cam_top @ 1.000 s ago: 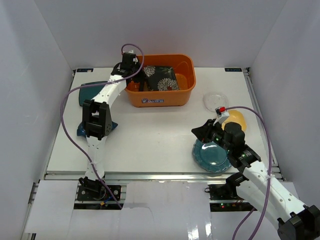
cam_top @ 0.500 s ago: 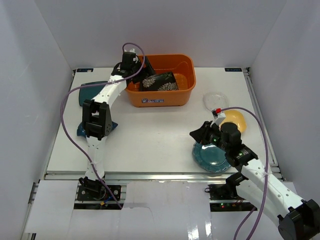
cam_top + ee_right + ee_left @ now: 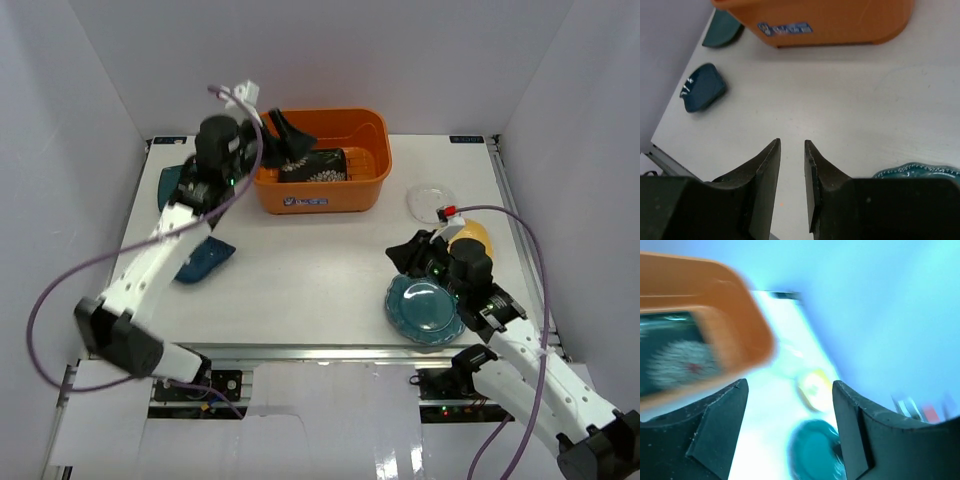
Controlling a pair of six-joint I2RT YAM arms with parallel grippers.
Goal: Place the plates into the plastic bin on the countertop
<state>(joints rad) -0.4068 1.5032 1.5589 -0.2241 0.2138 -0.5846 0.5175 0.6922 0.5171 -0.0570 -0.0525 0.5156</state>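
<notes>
The orange plastic bin (image 3: 372, 178) stands at the back of the white countertop (image 3: 300, 270), and the black flowered plate (image 3: 318, 166) lies inside it. My left gripper (image 3: 285, 140) hangs open and empty over the bin's left rim; its wrist view is blurred, showing the bin (image 3: 725, 295) and the flowered plate (image 3: 675, 360). My right gripper (image 3: 405, 255) is open by a narrow gap with nothing in it (image 3: 791, 145), just left of the teal scalloped plate (image 3: 425, 308). Further right lie the yellow plate (image 3: 474, 238) and the clear glass plate (image 3: 430, 200).
Two dark teal plates lie on the left: one (image 3: 170, 185) beside the bin, one (image 3: 202, 262) nearer the front, partly under the left arm. White walls close three sides, and a metal rail (image 3: 300, 350) runs along the near edge.
The left gripper opened and let go of the flowered plate, which dropped into the bin. The left arm swung out leftward. The right gripper opened slightly and rose a little.
</notes>
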